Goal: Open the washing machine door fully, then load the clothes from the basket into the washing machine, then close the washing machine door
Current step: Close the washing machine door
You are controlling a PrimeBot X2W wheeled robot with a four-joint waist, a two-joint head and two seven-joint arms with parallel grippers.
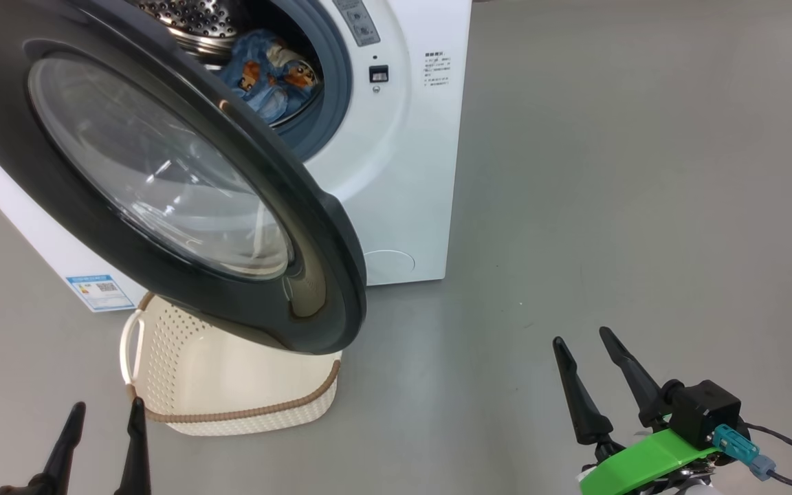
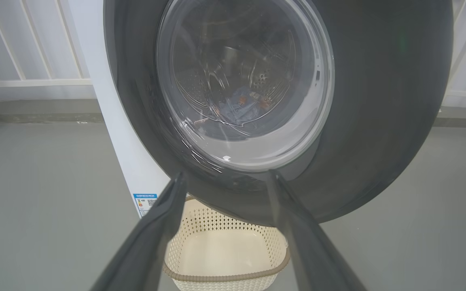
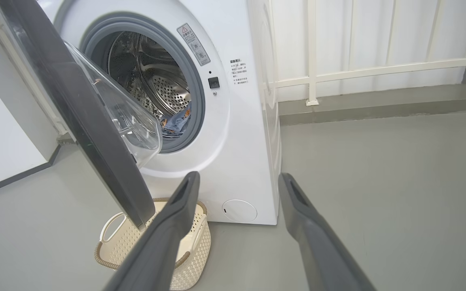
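The washing machine door (image 1: 162,172) stands ajar; left jaws and right jaws hover low, released, empty.

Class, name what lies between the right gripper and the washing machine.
Bare grey floor. In the head view the right gripper, its jaws open, sits apart from the washing machine, and nothing rests on the stretch between them.

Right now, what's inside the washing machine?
Blue clothes with orange prints lie in its steel drum. The half-open door covers part of the opening, so anything more there is hidden.
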